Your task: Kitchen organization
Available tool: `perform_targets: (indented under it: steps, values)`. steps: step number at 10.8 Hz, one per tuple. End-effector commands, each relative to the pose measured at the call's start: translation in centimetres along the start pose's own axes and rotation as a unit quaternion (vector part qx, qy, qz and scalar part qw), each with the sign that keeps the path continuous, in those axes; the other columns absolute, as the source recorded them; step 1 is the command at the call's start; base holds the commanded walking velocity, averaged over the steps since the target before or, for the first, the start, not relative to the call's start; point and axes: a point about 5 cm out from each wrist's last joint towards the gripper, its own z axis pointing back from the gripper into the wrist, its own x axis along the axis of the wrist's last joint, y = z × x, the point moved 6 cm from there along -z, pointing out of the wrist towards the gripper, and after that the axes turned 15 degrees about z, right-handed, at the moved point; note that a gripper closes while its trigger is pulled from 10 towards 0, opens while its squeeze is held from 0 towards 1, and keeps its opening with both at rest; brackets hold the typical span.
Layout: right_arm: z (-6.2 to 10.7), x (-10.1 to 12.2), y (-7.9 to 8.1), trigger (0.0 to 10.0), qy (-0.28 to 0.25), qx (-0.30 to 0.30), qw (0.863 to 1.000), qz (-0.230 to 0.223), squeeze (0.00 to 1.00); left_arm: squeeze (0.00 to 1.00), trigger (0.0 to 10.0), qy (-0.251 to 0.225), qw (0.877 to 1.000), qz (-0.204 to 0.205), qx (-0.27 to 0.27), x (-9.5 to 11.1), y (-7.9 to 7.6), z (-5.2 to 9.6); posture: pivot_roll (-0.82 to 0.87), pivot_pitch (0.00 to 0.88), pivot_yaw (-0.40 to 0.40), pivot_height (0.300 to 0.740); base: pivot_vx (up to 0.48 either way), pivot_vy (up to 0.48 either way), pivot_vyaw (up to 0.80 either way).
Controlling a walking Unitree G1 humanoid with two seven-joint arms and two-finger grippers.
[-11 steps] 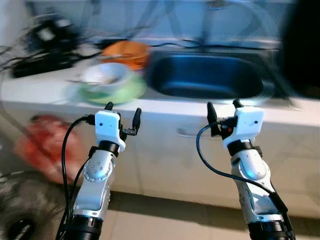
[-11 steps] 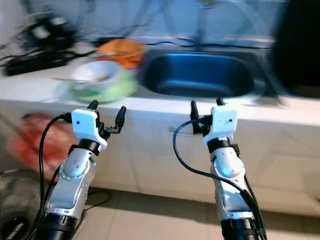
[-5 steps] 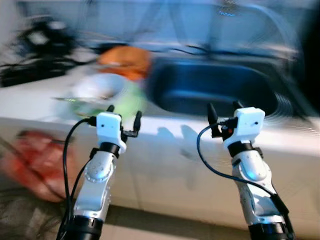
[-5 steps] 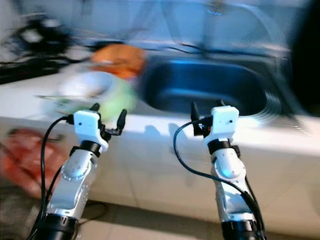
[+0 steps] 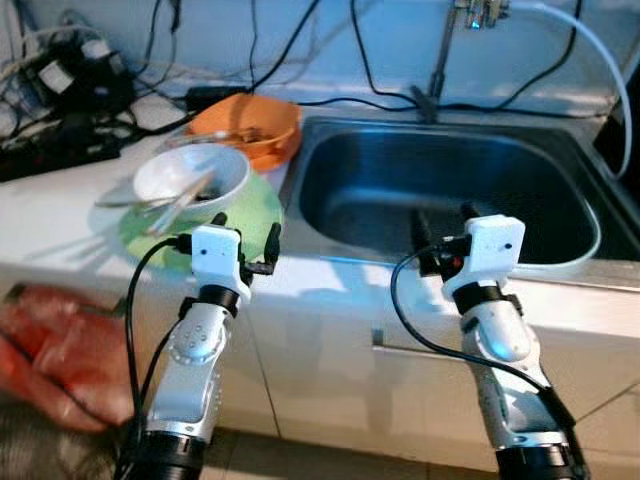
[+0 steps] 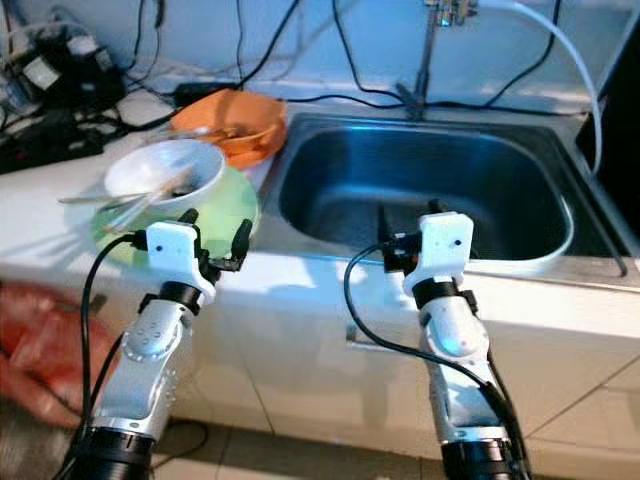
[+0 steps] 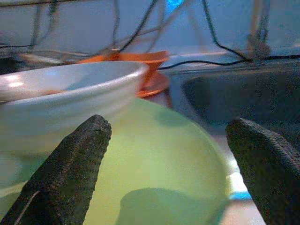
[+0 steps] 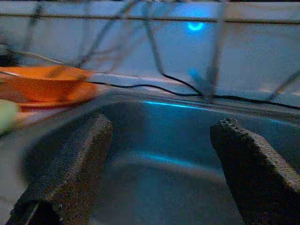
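Black ribbed fingers on both grippers, spread wide, nothing held. Left gripper (image 5: 245, 228) hovers at the counter's front edge, over the front part of the round green plate (image 5: 255, 205). A glossy white ceramic bowl (image 5: 190, 178) with chopsticks (image 5: 183, 198) across it sits on that plate; an orange bowl (image 5: 248, 124) is behind, by the sink corner. Right gripper (image 5: 443, 228) sits over the front rim of the stainless steel sink (image 5: 440, 180), basin rounded-rectangular. White counter (image 5: 60, 200), tangle of black cables (image 5: 60, 90) at the back left.
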Motion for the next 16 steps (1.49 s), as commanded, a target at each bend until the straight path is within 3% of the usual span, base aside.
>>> perform_targets:
  steps: [1,4,6,9,11,15,16]
  values:
    - [-0.2,0.6,0.4,10.0,-0.008,0.006,1.000,-0.001,0.00,0.00,10.0,-0.001,1.000,-0.003,0.008,0.2,0.5,0.1,0.04,0.014,0.038,0.740,0.000,0.000,0.00]
    - [-0.5,-0.4,0.5,10.0,0.022,0.007,1.000,0.002,0.00,0.00,10.0,0.000,1.000,0.003,0.004,0.1,0.3,0.0,0.04,0.007,0.040,0.740,0.000,0.000,0.00]
    - [-1.0,-0.5,0.1,10.0,0.032,0.000,0.999,-0.023,0.00,0.00,10.0,-0.001,0.999,0.000,-0.034,0.1,-1.0,0.1,0.04,0.002,0.039,0.740,0.000,0.000,0.00]
    - [-1.5,0.4,0.7,10.0,0.027,0.016,0.999,-0.006,0.00,0.00,10.0,-0.009,0.998,-0.007,-0.065,0.6,-2.3,-0.1,0.03,0.000,0.033,0.740,0.000,0.000,0.00]
    - [-1.4,-0.4,0.5,10.0,0.048,0.014,0.998,-0.043,0.00,0.00,10.0,-0.011,0.997,-0.009,-0.070,0.7,-2.5,-0.1,0.04,0.001,0.032,0.740,0.000,0.000,0.00]
    - [-1.2,-0.4,-0.4,10.0,0.053,-0.014,0.998,-0.013,0.00,0.00,10.0,-0.012,0.997,-0.004,-0.073,0.7,-2.7,0.0,0.03,0.009,0.033,0.740,0.000,0.000,0.00]
    - [-0.8,-0.2,0.2,10.0,0.047,0.019,0.999,0.003,0.00,0.00,10.0,-0.011,0.997,-0.003,-0.075,0.7,-2.8,0.0,0.02,0.011,0.033,0.740,0.000,0.000,0.00]
